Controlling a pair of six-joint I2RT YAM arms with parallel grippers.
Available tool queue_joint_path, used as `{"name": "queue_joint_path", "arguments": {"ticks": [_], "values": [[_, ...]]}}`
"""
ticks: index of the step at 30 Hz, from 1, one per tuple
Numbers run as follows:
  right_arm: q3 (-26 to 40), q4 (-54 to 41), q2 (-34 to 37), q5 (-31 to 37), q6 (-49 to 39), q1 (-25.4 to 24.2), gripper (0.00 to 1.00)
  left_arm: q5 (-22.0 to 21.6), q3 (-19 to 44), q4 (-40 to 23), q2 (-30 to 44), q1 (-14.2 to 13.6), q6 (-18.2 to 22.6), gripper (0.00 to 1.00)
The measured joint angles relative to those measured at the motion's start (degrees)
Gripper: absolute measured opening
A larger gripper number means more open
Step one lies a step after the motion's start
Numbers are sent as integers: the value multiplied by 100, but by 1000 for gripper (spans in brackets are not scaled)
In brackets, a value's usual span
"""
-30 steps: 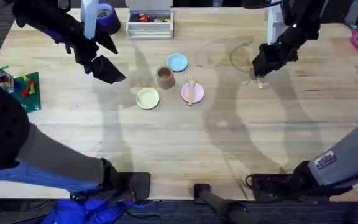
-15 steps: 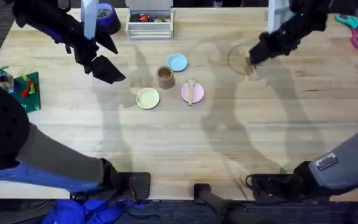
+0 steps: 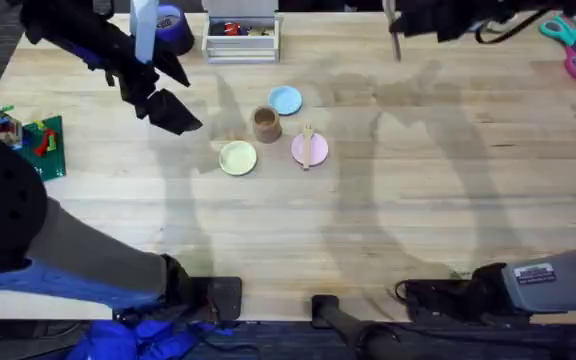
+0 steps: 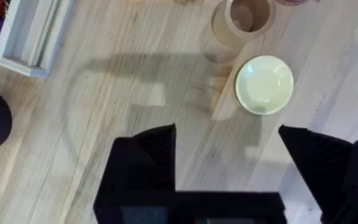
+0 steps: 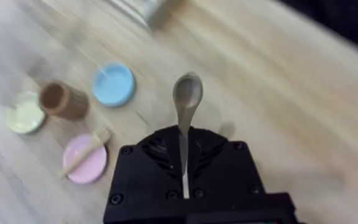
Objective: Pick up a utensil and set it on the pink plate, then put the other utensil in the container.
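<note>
Spoon [image 5: 187, 93] is pinched by its handle in the right claw [image 5: 184, 158], bowl pointing outward, with the arm lifted high at the upper right of the overhead frame. Fork [image 3: 308, 147] lies across the pink plate [image 3: 318, 152] at centre, beside the tan container [image 3: 265, 123]. Left claw [image 4: 229, 155] hangs spread wide and empty over the desk [image 3: 268, 220] at the upper left, near the yellow plate [image 4: 264, 84].
</note>
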Motion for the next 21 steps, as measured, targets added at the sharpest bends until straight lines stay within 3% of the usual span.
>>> {"name": "queue_joint_path", "arguments": {"ticks": [6,12,21], "values": [[-51,901,7,-915,-182,11,35,0,0,0,0,0,0,994],[-487,1820,7,-1394,-154,11,35,0,0,0,-1,0,0,994],[-1338,3343,7,-1732,605,25,35,0,0,0,0,0,0,994]]}}
